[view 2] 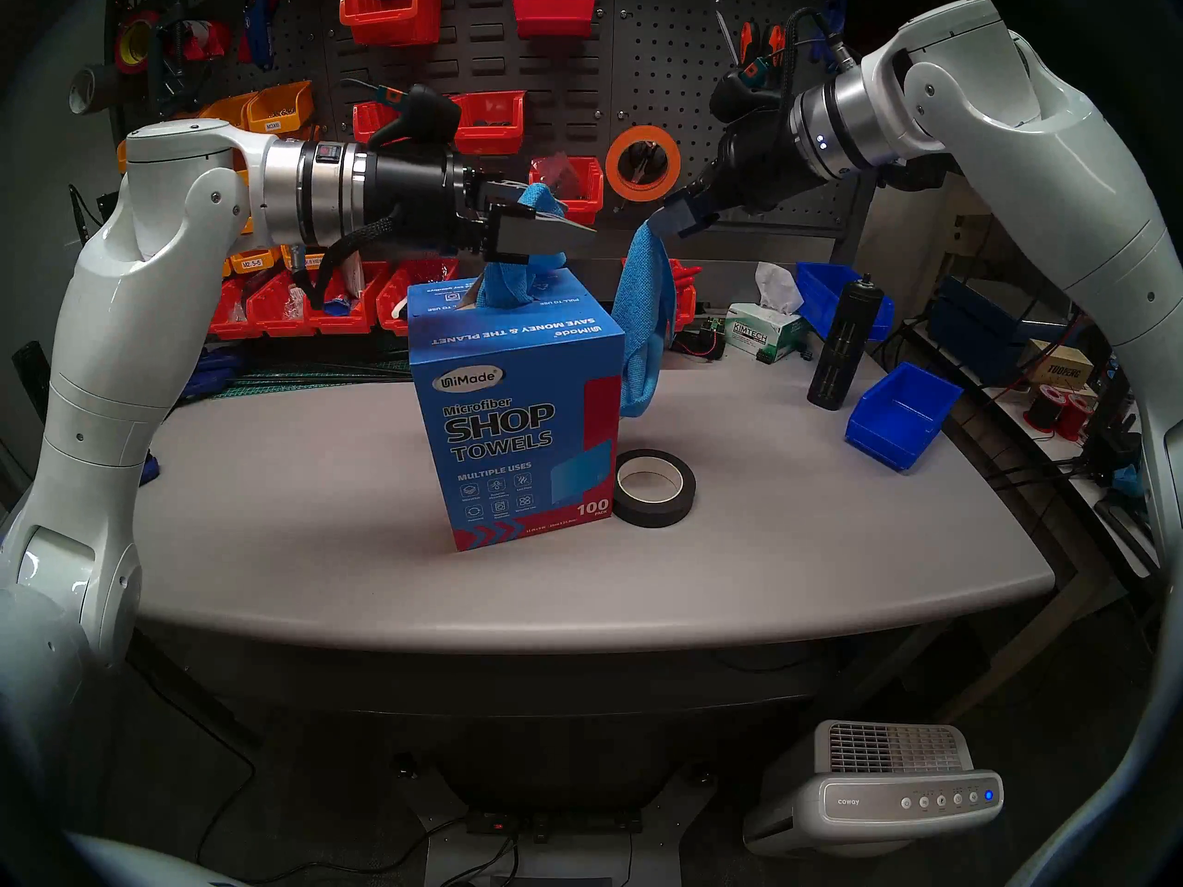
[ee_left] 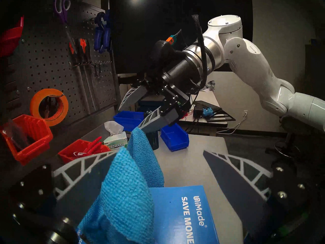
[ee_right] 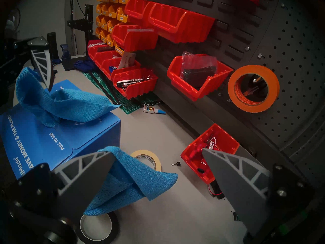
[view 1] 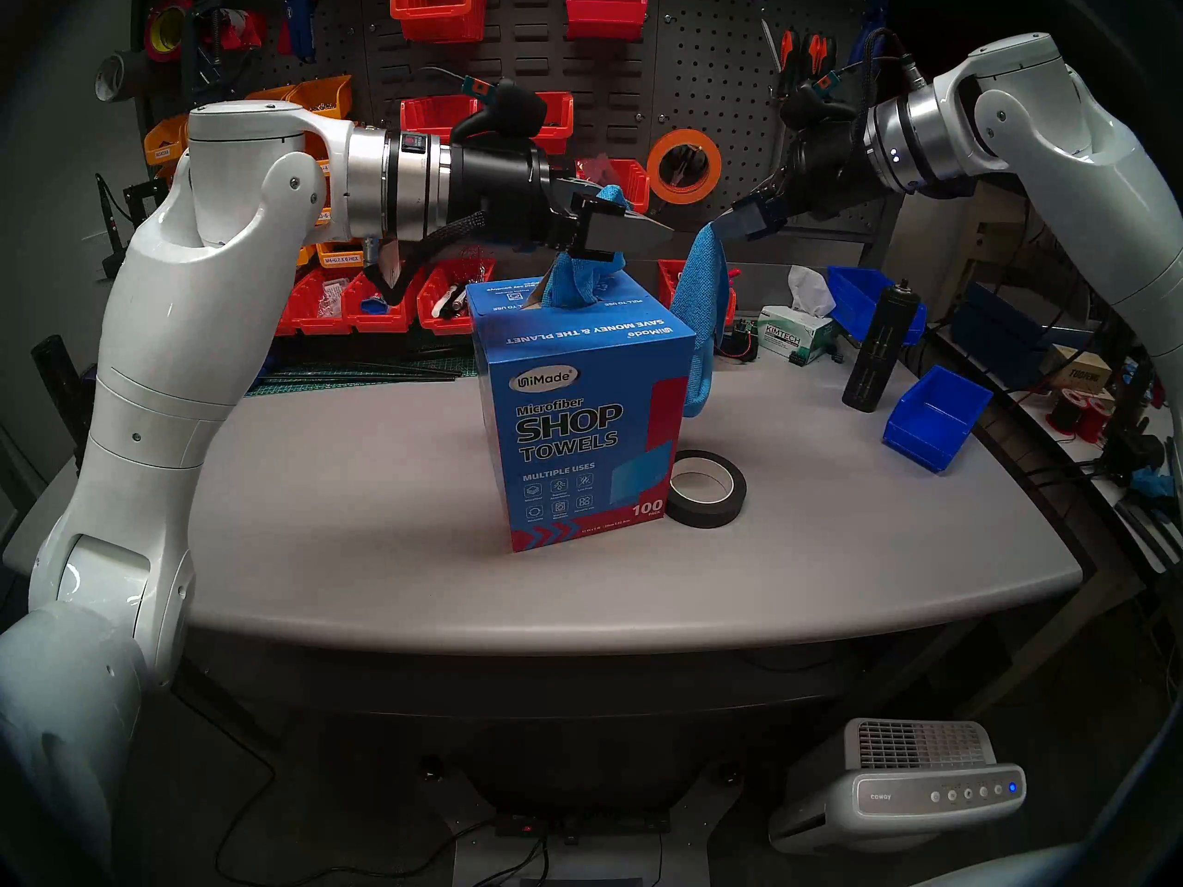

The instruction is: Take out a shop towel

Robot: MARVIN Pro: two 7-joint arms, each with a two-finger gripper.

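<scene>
Item: the shop towel point(view 1: 704, 316), sky-blue, waffle-woven. We found it out of its box, hanging limp to the right of the carton point(view 1: 576, 431), its lower end near the table point(view 1: 320, 514); we could not tell whether it touched. Its upper end was draped over one finger point(ee_right: 91, 169) of the right gripper point(view 1: 736, 223). In the right wrist view the jaws stood wide apart, so the cloth was hooked on that one finger, not pinched.

Item: a second towel point(view 1: 576, 284), the same blue, stood crumpled out of the slot in the carton's top. We noted it between the spread fingers of the left gripper point(view 1: 634, 217), which reached in level above the carton. Those jaws were also wide, closed on nothing, and the cloth lay against one finger point(ee_left: 84, 176).

Item: the carton, blue, printed "SHOP TOWELS", upright near the table's middle.

Item: a black tape roll point(view 1: 706, 487), flat, just beside the carton's right foot.

Item: further right, a black cylinder point(view 1: 880, 348) upright, a blue bin point(view 1: 934, 418) and a white-green tissue box point(view 1: 797, 335).

Item: behind, a pegboard with an orange tape roll point(view 1: 684, 165) and red bins point(view 1: 442, 9).
</scene>
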